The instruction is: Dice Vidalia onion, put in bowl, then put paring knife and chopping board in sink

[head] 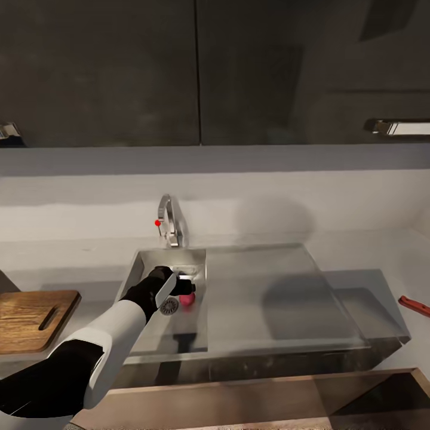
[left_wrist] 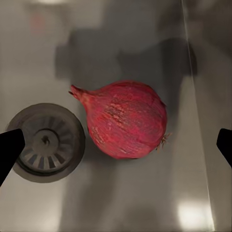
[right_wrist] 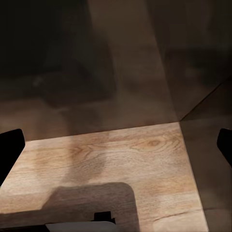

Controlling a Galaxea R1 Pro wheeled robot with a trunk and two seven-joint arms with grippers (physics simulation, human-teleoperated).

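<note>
1. Down in the sink (head: 143,263), the left end effector (head: 179,285) hangs over the Vidalia onion (left_wrist: 126,119), fingers spread wide, touching nothing.
2. Onion lies on the basin floor just beside the round drain (left_wrist: 46,141).
3. Chopping board (head: 27,319) at the desk's left edge; paring knife (head: 414,305) at its right edge.
4. Right end effector (right_wrist: 116,142): wide apart over wood flooring.

No text, label, brand, number or sign can be read anywhere in these pictures. The sink (head: 170,263), its tap (head: 172,222), the onion (left_wrist: 126,119), the board (head: 33,319) left of the sink, the knife (head: 414,305) right of the sink and the cabinet fronts above the tap all show plain, unmarked surfaces.
</note>
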